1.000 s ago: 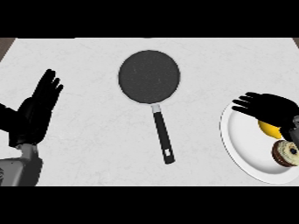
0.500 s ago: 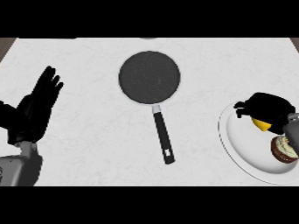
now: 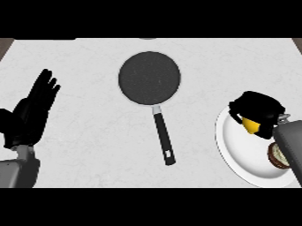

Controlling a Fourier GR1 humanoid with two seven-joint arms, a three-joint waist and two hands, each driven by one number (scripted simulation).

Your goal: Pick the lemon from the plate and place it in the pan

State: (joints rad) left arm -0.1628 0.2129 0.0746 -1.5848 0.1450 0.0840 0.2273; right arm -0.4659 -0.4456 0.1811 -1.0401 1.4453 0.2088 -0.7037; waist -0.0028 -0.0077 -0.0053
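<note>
Right hand (image 3: 258, 108): since a second ago, fingers have curled around yellow lemon (image 3: 250, 126) on white round plate (image 3: 235, 150), mostly hiding it. Left hand (image 3: 30, 110): open, resting.

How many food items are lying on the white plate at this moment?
2. The lemon is at the plate's upper part, under the curled right hand. A round brown item is lower right, partly behind the forearm. More could be hidden.

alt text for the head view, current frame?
The right hand curls over a yellow lemon on a white plate at the counter's right, beside a round brown item. An empty black pan sits at centre, handle toward the robot; the left hand rests open at left.
</note>
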